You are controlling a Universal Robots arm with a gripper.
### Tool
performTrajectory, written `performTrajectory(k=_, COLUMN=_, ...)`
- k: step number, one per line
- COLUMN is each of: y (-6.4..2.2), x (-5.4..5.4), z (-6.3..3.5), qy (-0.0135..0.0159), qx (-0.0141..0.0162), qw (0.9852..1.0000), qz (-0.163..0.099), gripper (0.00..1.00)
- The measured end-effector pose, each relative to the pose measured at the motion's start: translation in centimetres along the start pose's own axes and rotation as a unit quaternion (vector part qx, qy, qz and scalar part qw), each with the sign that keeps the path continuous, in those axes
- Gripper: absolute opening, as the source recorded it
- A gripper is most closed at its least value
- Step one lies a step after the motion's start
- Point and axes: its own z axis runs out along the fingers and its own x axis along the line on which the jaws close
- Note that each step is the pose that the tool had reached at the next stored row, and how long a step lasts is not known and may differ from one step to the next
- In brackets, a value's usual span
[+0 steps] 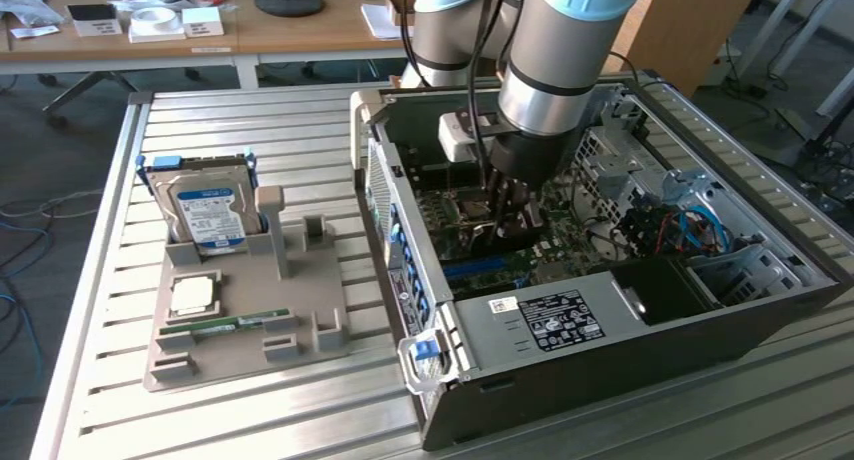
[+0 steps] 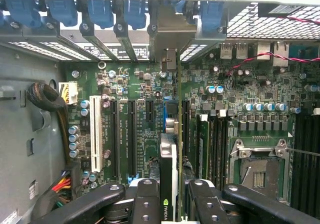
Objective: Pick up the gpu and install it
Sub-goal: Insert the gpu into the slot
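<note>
Gripping the gpu edge-on, our gripper is clamped on its two faces; we see the card standing upright over the motherboard, inside the case at the exterior view's right.

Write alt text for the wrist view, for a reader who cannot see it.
The gripper holds the gpu edge-on between its black fingers, over the green motherboard inside the open computer case. Blue slot latches line the case's rear wall.
</note>
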Motion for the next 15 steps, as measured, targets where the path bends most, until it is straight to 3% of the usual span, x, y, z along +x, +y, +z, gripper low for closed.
performTrajectory(k=12, y=0.11, x=0.0, z=0.0, qy=0.0005, qx=-0.0001, qw=1.0, qz=0.0, gripper=0.27)
performTrajectory(k=15, y=0.08, x=0.0, z=0.0, qy=0.0005, qx=-0.0022, qw=1.0, qz=0.0, gripper=0.27)
